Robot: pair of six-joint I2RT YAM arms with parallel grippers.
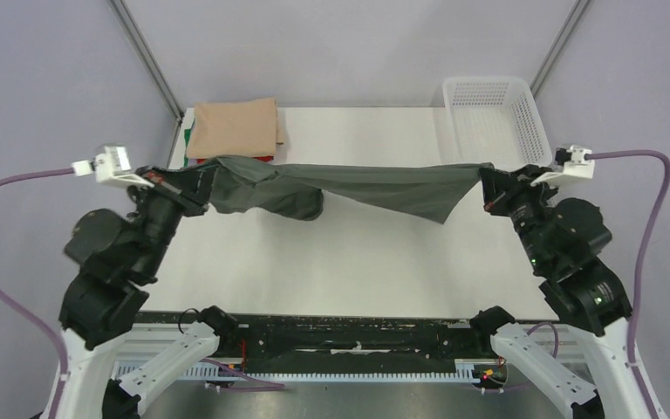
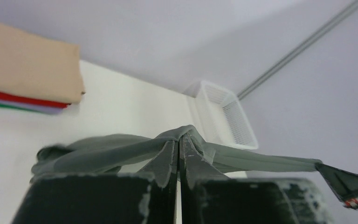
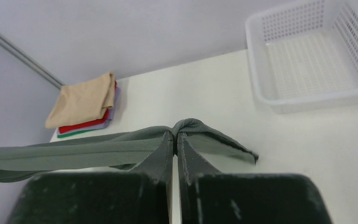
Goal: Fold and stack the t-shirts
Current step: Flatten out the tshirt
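Observation:
The dark charcoal-grey t-shirt [image 1: 358,185] hangs stretched above the table between both grippers, with its left part drooping loosely. My left gripper [image 1: 212,179] is shut on its left end [image 2: 182,135]. My right gripper [image 1: 488,175] is shut on its right end [image 3: 186,126]. A stack of folded t-shirts [image 1: 234,128] lies at the back left, tan on top, with red, lilac and green layers under it [image 3: 81,125]; it also shows in the left wrist view [image 2: 28,74].
A white plastic lattice basket [image 1: 493,118] stands at the back right corner, nothing in it; it also shows in the right wrist view [image 3: 307,56] and the left wrist view [image 2: 223,116]. Grey walls and metal frame posts close in the table [image 1: 358,262].

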